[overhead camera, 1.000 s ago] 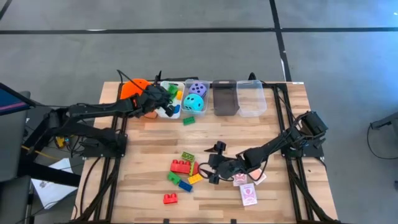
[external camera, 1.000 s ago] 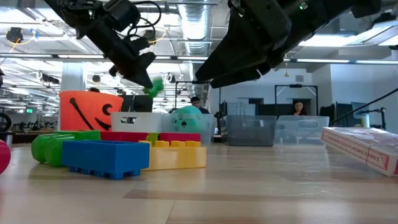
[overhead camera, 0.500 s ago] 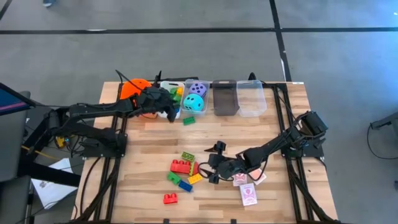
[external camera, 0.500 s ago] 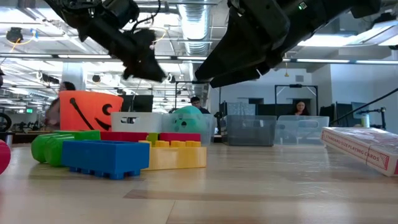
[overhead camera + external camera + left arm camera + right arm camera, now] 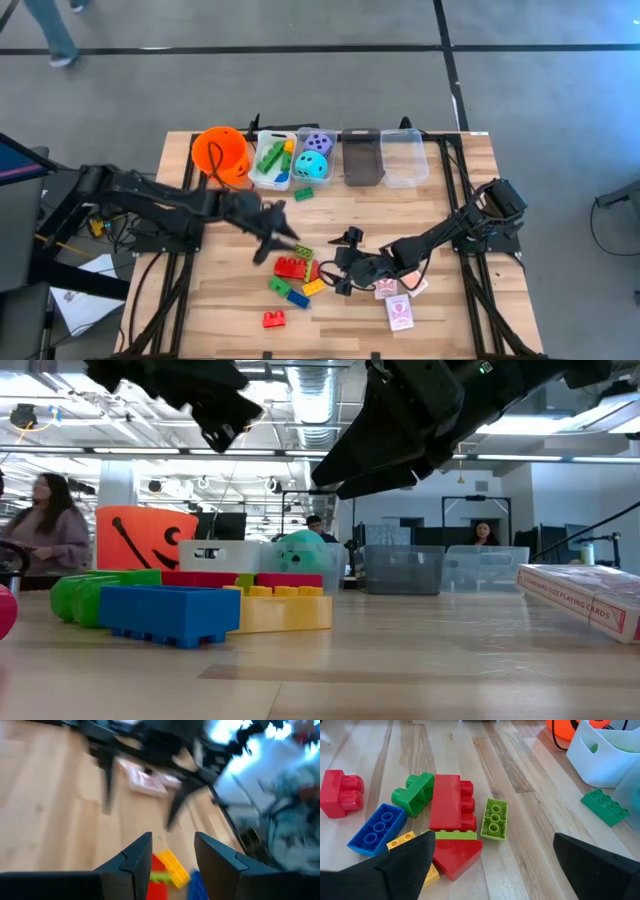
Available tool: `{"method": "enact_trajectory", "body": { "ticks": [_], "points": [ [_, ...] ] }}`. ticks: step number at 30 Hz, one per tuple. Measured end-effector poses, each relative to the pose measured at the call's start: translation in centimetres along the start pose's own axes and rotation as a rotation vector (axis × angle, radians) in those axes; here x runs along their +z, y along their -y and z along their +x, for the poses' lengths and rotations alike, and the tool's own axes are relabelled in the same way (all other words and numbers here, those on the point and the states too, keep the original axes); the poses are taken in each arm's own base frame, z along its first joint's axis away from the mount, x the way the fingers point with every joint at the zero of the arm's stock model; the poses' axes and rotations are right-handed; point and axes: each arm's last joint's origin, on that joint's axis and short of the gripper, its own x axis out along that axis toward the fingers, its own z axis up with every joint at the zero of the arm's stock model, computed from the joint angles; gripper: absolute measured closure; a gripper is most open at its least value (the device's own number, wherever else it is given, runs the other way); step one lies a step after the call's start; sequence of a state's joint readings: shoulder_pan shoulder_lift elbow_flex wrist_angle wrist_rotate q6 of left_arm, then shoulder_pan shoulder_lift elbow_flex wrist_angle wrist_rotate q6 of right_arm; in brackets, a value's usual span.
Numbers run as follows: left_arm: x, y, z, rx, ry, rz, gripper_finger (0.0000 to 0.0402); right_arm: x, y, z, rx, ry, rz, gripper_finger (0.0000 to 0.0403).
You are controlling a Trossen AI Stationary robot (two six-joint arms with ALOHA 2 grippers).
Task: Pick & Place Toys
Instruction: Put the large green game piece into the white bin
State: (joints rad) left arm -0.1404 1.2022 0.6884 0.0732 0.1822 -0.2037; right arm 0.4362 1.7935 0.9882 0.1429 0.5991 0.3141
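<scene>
I am looking out past my wooden table (image 5: 420, 660) into a big open-plan office or lab, where strip ceiling lights (image 5: 90, 410) are glowing, exposed ducts (image 5: 305, 395) are running overhead, and people (image 5: 52, 530) are working among monitors (image 5: 470, 510).

Two black jointed arms, thin cables along them, matte wedge-shaped jaws.

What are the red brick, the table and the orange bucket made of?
The red brick looks like hard, glossy plastic: smooth faces, molded round studs, light glinting off it. The table looks like wood: pale planks with grain lines, fairly matte. The orange bucket is probably thin plastic, smooth and evenly colored.
</scene>
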Motion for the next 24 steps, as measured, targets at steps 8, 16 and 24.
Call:
{"method": "enact_trajectory", "body": {
  "ticks": [8,16,24],
  "points": [
    [-2.6,4.2,0.3,0.044,-0.159,0.029,0.0259,0.0,0.0,0.0,0.0,0.0,-0.01,0.0006],
    [-4.6,5.1,2.0,0.103,-0.25,0.109,0.0228,0.2,0.3,0.2,-0.006,0.008,-0.024,0.0006],
    [-7.4,4.7,4.7,0.093,-0.401,0.213,0.018,0.5,1.0,0.7,-0.026,0.013,-0.004,0.0006]
  ]
}}
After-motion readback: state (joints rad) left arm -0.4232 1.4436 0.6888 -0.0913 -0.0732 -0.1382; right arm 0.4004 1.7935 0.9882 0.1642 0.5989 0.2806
